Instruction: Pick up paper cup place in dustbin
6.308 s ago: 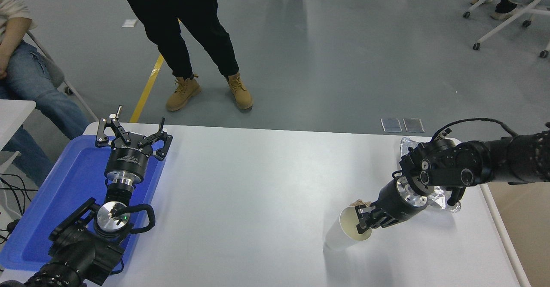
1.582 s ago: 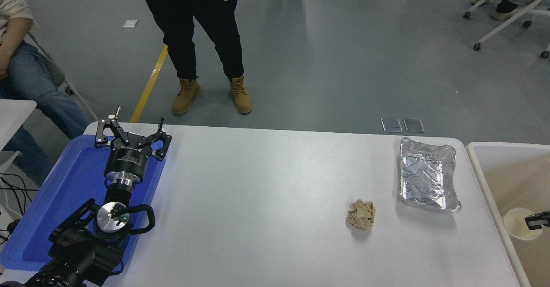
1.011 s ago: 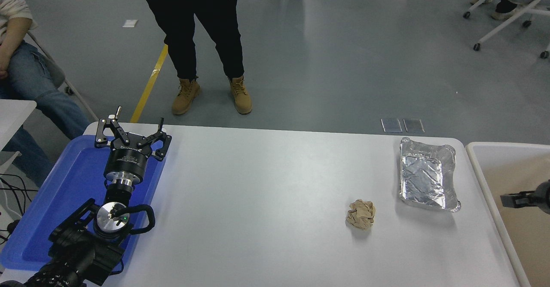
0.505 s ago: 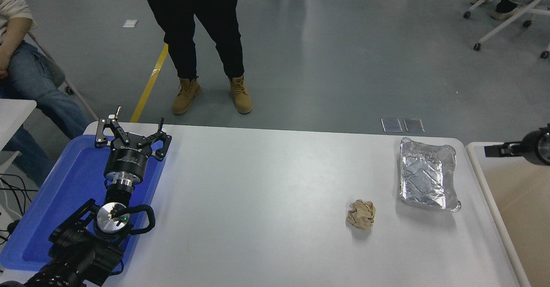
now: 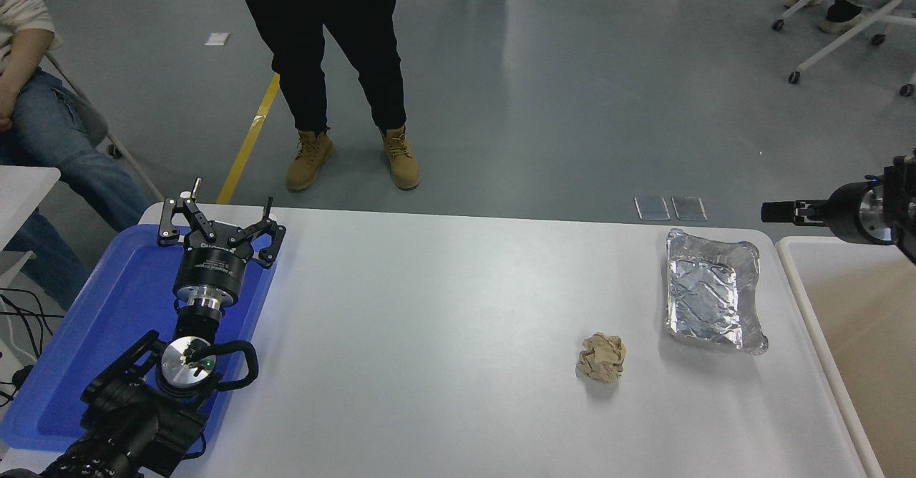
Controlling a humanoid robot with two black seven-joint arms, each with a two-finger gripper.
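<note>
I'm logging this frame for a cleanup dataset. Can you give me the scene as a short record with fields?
table items: crumpled brown paper ball; foil tray; blue tray
dustbin: right of the table, only partly in frame
paper cup: not visible
right gripper: raised beyond the table's far right corner, empty
left gripper: open, over the blue tray
person: standing at the far side

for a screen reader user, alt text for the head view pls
Right gripper hangs empty above the dustbin's far corner; no paper cup is visible. A crumpled brown paper ball and foil tray lie on the white table.
</note>
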